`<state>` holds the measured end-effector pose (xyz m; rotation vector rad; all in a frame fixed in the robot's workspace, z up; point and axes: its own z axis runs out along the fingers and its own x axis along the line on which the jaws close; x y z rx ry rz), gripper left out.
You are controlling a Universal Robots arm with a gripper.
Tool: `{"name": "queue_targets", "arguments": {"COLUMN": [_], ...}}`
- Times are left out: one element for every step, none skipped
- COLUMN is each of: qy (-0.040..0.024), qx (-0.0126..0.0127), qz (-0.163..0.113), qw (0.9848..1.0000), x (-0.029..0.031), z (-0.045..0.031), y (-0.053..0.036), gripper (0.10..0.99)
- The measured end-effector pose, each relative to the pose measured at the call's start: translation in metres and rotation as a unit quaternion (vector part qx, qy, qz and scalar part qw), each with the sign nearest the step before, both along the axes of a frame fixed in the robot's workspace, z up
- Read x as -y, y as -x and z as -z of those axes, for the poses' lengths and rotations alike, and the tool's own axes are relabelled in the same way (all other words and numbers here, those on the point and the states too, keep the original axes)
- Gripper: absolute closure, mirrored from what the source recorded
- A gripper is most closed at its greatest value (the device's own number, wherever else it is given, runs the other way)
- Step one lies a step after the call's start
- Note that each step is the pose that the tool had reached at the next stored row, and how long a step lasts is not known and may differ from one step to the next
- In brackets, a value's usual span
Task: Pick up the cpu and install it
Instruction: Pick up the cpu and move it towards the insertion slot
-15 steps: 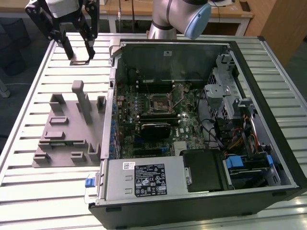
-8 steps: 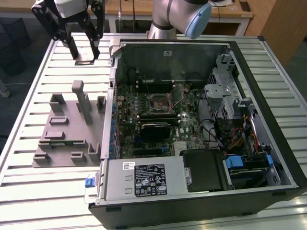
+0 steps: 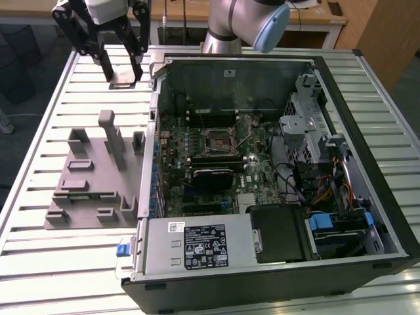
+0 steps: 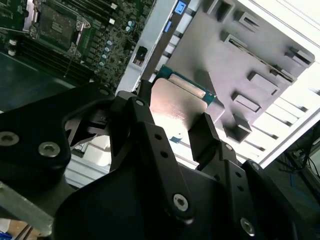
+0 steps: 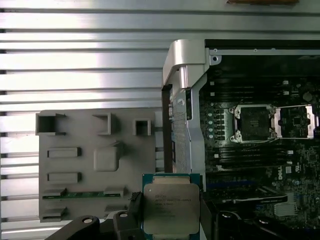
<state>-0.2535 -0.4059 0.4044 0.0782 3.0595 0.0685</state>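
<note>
Carry step, by the look of it. Jaws clamped on two opposite edges of the cpu (image 3: 123,83), chip flat with its metal top upward. Sits in the upper left of the exterior view, raised above the slatted table (image 3: 39,131) and just outside the wall of the open computer case (image 3: 155,125). Gripper (image 3: 123,73) hangs there with it, well apart from the socket (image 3: 215,141) at the middle of the frame.

In the first wrist view, cpu (image 5: 171,205) level between the fingers. Socket (image 5: 255,122) appears bare, its metal frame seemingly swung aside. In the second wrist view, fingers (image 4: 202,130) bear only on the rim of the cpu (image 4: 180,97), not on its faces.

To do it well:
- Hold the chip level throughout; any tilt likely means a snagged corner at the socket.
- Add no squeeze; an edge grip on a thin, rigid part probably tolerates little.
- Cross the case wall with height to spare, and stay clear of the posts on the grey fixture (image 3: 92,177).
- Match chip corner to socket corner while high, not at contact.
- Avoid any sideways slide over the socket; contacts there are probably fragile.
</note>
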Motion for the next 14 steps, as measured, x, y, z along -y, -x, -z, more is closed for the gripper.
{"name": "queue_targets", "arguments": {"qy": [0.0000, 0.0000, 0.0000, 0.0000, 0.0000, 0.0000, 0.0000, 0.0000, 0.0000, 0.0000, 0.0000, 0.0000, 0.0000, 0.0000], "qx": [0.0000, 0.0000, 0.0000, 0.0000, 0.0000, 0.0000, 0.0000, 0.0000, 0.0000, 0.0000, 0.0000, 0.0000, 0.0000, 0.0000], "qz": [0.000, 0.000, 0.000, 0.000, 0.000, 0.000, 0.000, 0.000, 0.000, 0.000, 0.000, 0.000, 0.000, 0.000], "qw": [1.0000, 1.0000, 1.0000, 1.0000, 1.0000, 1.0000, 1.0000, 1.0000, 1.0000, 1.0000, 1.0000, 1.0000, 1.0000, 1.0000], "x": [0.0000, 0.0000, 0.0000, 0.0000, 0.0000, 0.0000, 0.0000, -0.0001, -0.0001, -0.0001, -0.0001, -0.0001, -0.0001, -0.0001], "z": [0.0000, 0.0000, 0.0000, 0.0000, 0.0000, 0.0000, 0.0000, 0.0000, 0.0000, 0.0000, 0.0000, 0.0000, 0.0000, 0.0001], "y": [-0.0015, -0.0029, -0.0043, -0.0057, -0.0071, -0.0085, -0.0098, -0.0111, -0.0124, -0.0137, -0.0149, -0.0162, -0.0176, -0.0189], "gripper": [0.545, 0.545, 0.545, 0.545, 0.545, 0.545, 0.545, 0.545, 0.545, 0.545, 0.545, 0.545, 0.545, 0.545]}}
